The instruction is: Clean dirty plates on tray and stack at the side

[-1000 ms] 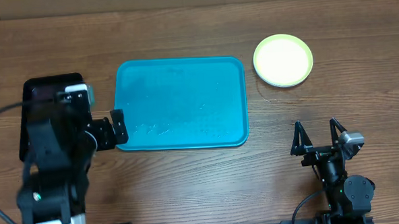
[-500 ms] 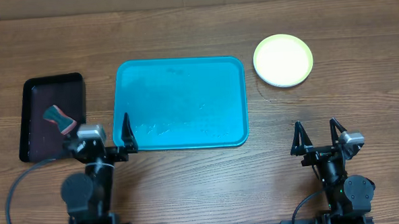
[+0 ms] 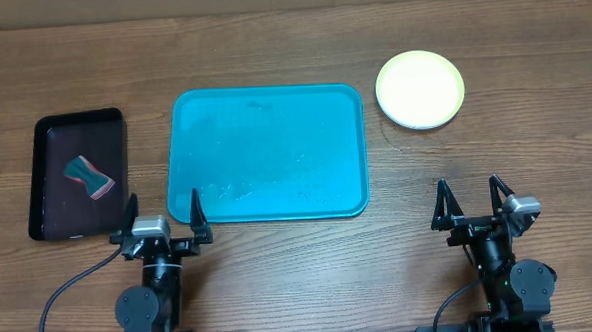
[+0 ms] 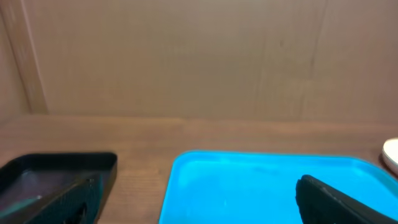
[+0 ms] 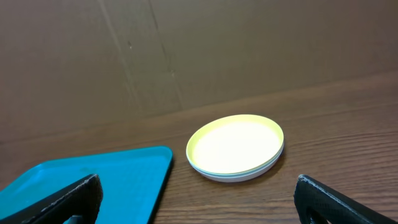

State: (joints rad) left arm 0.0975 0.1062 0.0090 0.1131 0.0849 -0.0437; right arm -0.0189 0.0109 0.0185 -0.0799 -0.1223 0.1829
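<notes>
Turquoise tray, mid-table. Plates stacked beyond its far right corner, yellow-green uppermost. Left gripper and right gripper: both released wide, empty.

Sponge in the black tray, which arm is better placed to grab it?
Left. The left gripper sits beside the black tray holding the sponge; the right gripper is to the right of the turquoise tray.

Wood-grain table; plain brown backdrop, possibly cardboard, behind.
</notes>
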